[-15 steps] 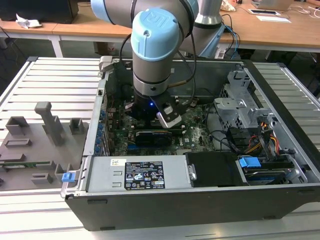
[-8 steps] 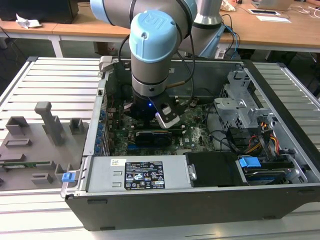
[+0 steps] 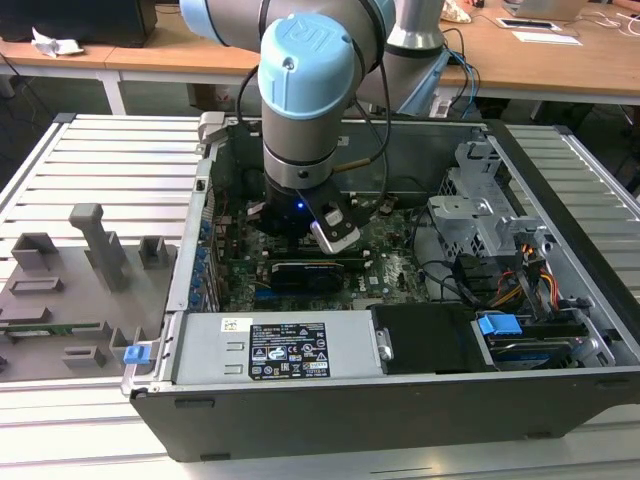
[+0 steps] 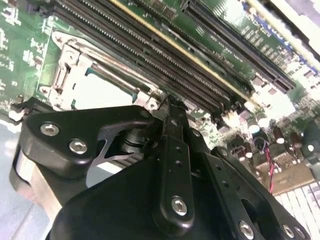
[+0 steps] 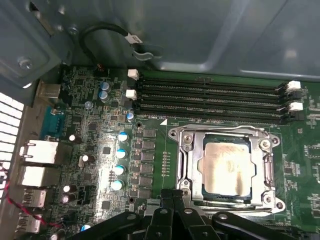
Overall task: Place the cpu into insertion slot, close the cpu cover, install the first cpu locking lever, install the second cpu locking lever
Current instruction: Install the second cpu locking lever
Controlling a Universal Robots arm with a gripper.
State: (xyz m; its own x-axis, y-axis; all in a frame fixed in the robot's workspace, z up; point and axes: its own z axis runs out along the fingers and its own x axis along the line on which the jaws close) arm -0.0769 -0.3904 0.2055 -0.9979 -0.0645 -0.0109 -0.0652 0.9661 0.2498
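While the small square silver-topped cpu (image 5: 226, 167) sits flat inside the square grey-rimmed insertion slot (image 5: 186, 169) on the green motherboard (image 5: 95, 150), the thin silver metal cpu cover (image 5: 264, 172) lies closed around it, its central cut-out framing the chip's shiny top. Four long narrow black memory slots (image 5: 210, 97) run just beside the socket in the first wrist view. In that same view, the black metal gripper (image 5: 172, 196) hovers at the socket's near edge, its two fingertips pressed together with nothing between them. In the second wrist view the gripper's black linkage arms rise in the foreground, converging to a point beside the socket frame. In the exterior view, the grey and pale-blue robot arm (image 3: 305, 90) reaches straight down into the open black computer case (image 3: 400, 400), its wrist joint vertical above the board, with a small blue light glowing on it.
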